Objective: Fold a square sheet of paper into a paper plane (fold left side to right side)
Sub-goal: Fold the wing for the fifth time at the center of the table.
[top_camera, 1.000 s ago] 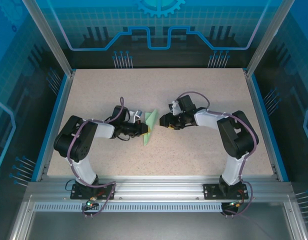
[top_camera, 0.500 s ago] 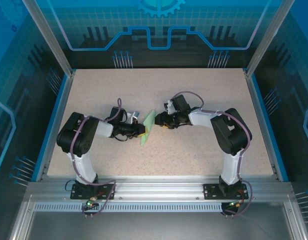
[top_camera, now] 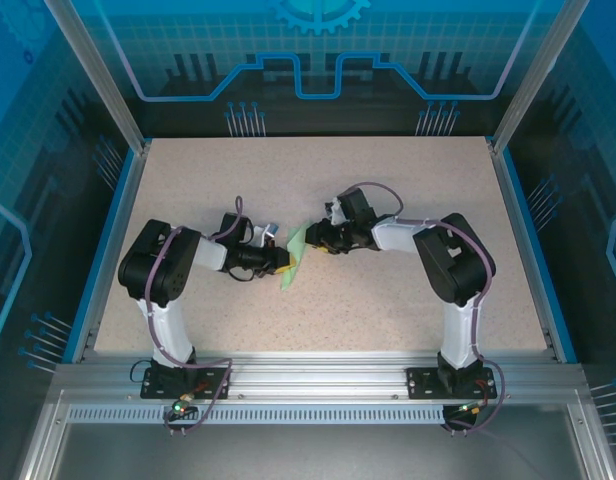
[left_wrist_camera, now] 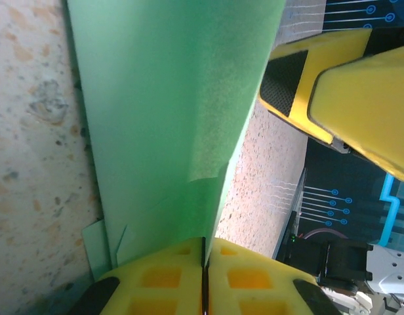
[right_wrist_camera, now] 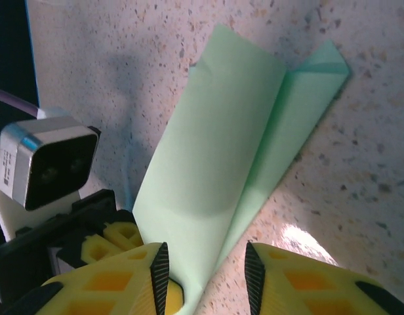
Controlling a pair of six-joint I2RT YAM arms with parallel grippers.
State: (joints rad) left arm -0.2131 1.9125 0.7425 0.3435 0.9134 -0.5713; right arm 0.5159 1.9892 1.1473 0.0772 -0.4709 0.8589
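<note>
The paper plane [top_camera: 290, 274], a slim pale mint-green dart that looks only partly folded, lies near the middle of the speckled surface [top_camera: 408, 310] between the two arms. Its long axis runs from the end nearer the bases to the far end, leaning a little to the right as it goes away. The left gripper [left_wrist_camera: 203, 252] comes at it from the left, across that axis. Its yellow fingers are pressed together on the paper's left edge, pinching the paper between them. From the left wrist, the green paper runs straight away from the pinch with a soft fold line down it. The right gripper [right_wrist_camera: 205, 266] comes from the right at the far part of the plane. Its fingers stand a little apart with the paper's edge in the gap between them, and I cannot tell whether either pad touches it. From the right wrist, the plane widens away from those fingers to a broad, split end, with one flap bowed up over the layer beneath. The two grippers are just beside each other at the paper, and only the left one clearly has a hold. Since the fold goes from left to right, the coming move probably turns on carrying the pinched edge across the long axis towards the right fingers, with the crease kept along that axis. No brand, label or writing can be read on the paper or the fingers.
</note>
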